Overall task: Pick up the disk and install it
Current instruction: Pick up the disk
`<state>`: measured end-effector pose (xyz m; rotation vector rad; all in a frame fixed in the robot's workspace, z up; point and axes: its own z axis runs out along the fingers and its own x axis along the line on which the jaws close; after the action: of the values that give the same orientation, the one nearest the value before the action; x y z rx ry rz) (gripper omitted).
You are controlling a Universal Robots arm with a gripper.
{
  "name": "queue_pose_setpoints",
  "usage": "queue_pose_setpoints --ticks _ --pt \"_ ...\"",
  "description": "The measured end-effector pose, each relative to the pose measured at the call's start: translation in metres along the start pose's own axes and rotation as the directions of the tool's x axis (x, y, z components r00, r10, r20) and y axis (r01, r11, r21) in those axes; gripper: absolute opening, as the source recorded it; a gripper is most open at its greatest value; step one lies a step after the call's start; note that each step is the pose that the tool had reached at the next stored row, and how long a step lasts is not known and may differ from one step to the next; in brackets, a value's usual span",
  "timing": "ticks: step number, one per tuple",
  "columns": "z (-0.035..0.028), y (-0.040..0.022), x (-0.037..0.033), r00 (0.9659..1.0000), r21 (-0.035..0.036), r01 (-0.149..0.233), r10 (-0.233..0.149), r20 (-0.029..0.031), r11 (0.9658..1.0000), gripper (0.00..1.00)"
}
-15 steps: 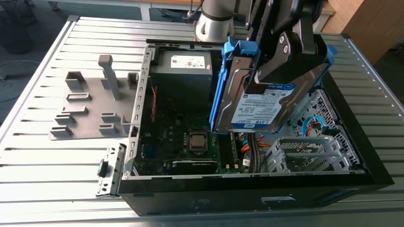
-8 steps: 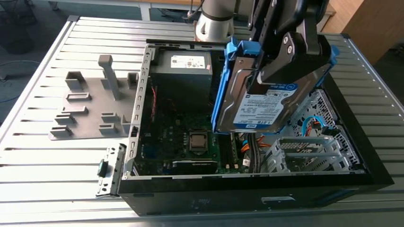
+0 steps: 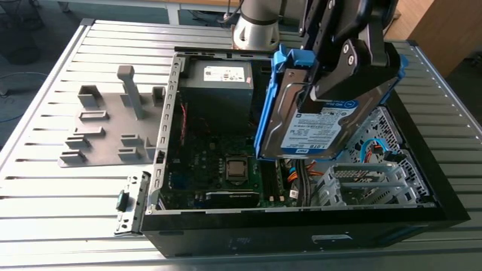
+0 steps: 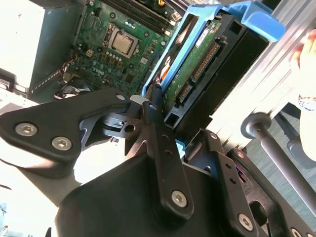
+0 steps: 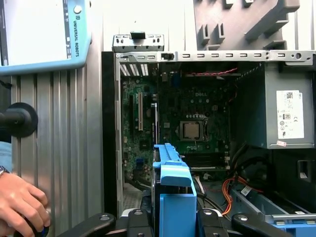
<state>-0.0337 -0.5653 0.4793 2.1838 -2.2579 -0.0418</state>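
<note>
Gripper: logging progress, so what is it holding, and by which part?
The flat silver hard drive in a bright blue plastic bracket, clamped at its upper end between black fingers.

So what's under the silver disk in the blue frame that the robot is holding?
Below the silver disk in its blue frame, clamped in the black gripper, lies the open black computer case: green circuit board, orange cables. The disk covers the spot straight behind it.

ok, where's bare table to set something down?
Free: ribbed metal table bordered by the grey pegged fixture plate and the open black computer case, exterior view's left. Crowded: inside the case, the gripper holding the silver blue-framed disk over it.
</note>
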Motion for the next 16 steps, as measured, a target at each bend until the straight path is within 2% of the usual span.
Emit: queue_pose_setpoints --ticks 16 --pt "-0.0001 -0.0064 0.0006 1.0000 0.0001 0.000 0.000 -0.0014 1.0000 0.37"
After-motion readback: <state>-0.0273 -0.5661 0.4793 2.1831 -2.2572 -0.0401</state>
